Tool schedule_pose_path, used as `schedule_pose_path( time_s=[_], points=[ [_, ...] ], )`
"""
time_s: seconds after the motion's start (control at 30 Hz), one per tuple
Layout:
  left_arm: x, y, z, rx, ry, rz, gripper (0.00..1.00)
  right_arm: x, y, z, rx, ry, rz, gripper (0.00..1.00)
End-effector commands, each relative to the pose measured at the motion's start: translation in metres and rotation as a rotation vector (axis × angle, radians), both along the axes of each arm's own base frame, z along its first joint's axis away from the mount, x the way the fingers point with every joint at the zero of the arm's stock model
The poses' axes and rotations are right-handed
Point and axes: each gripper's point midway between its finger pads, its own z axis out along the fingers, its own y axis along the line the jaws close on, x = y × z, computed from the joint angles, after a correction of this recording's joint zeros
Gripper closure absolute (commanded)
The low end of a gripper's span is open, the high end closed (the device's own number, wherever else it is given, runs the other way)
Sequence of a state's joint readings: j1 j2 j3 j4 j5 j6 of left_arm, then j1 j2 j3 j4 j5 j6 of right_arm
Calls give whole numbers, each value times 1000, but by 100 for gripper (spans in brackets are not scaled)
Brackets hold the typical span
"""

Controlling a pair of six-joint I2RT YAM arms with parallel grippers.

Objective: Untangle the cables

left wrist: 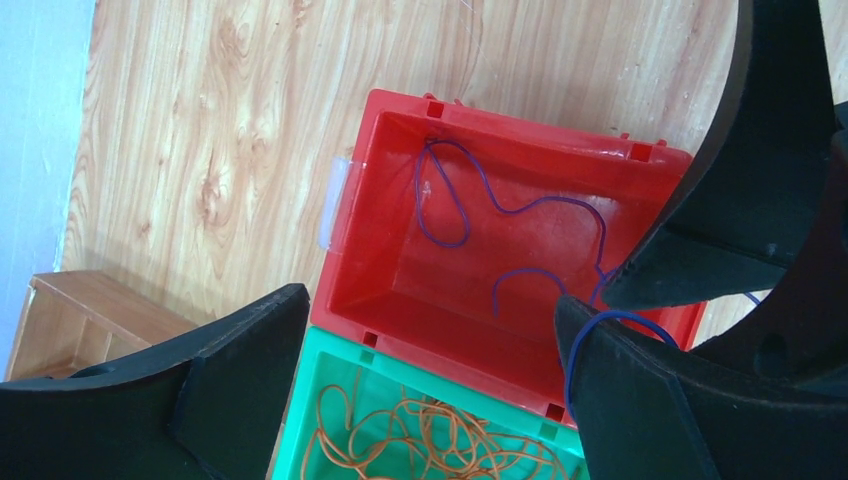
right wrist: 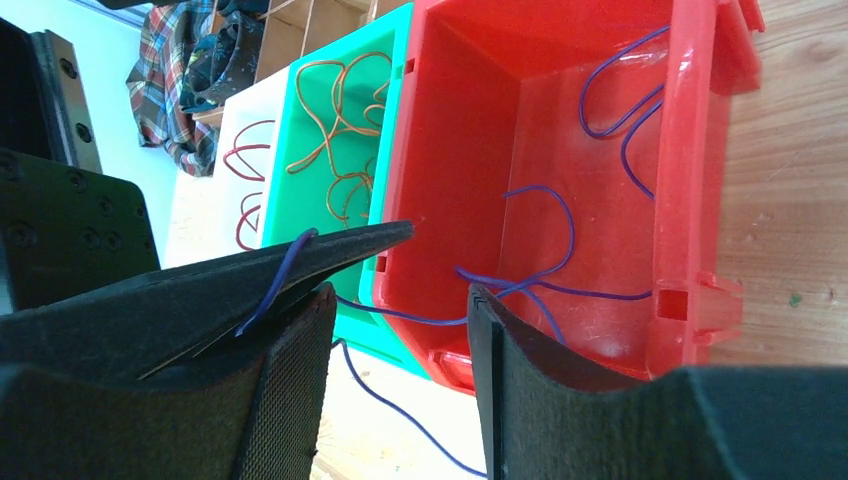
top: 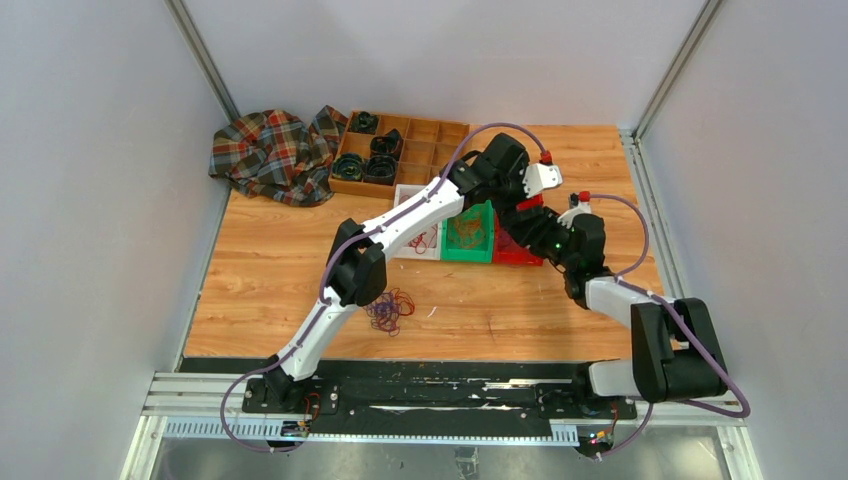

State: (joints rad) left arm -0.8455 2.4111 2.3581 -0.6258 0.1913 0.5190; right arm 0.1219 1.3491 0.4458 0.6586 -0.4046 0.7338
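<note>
A purple cable [left wrist: 520, 207] lies looped in the red bin [left wrist: 400, 260]. One strand of it leaves over the rim, drapes over the right finger [left wrist: 620, 400] of my left gripper [left wrist: 432, 300], and hangs toward the table. That gripper is wide open above the red and green bins. My right gripper [right wrist: 400, 300] sits at the red bin's [right wrist: 690, 200] near corner, jaws apart, with the purple strand [right wrist: 400, 316] crossing the gap untouched. Orange cables [right wrist: 335, 100] fill the green bin [right wrist: 300, 140]; red cables [right wrist: 250, 190] lie in the white bin. A mixed tangle [top: 390, 312] rests on the table.
A wooden divider tray [top: 395, 155] with black coils stands behind the bins, and a plaid cloth [top: 270, 150] lies at the back left. Both arms crowd together over the red bin [top: 515, 252]. Grey walls close in the table on three sides.
</note>
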Motion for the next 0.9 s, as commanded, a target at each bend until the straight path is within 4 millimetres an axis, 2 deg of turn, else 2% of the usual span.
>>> schedule_pose_path(
  time_s=[0.0,0.07,0.2,0.3,0.37,0.47,0.57,0.63,0.7,0.87],
  points=[
    [1,-9,22,-59,-24,-2,2,-1,-3,22,-34,-71,-7,50],
    [3,-9,23,-62,-28,5,2,-6,-14,17,-66,-38,-63,54],
    [7,-7,20,-62,-30,28,3,-13,-38,30,-108,-36,-196,54],
    [8,-8,20,-68,-30,32,4,-13,-29,52,-87,-121,-146,51],
    [7,-10,21,-77,-30,34,4,-10,-18,59,-69,-144,-88,50],
    [8,-11,26,-90,-34,36,4,-7,-2,61,-44,-156,9,50],
    [9,-10,27,-83,-42,34,4,-7,6,52,-24,-121,51,53],
    [10,-8,26,-75,-49,33,4,-9,-6,41,-52,-73,-17,58],
    [10,-8,26,-71,-54,32,4,-15,-23,31,-102,-37,-108,59],
    [11,-8,23,-69,-54,33,4,-28,-52,41,-152,-61,-257,60]
  ],
)
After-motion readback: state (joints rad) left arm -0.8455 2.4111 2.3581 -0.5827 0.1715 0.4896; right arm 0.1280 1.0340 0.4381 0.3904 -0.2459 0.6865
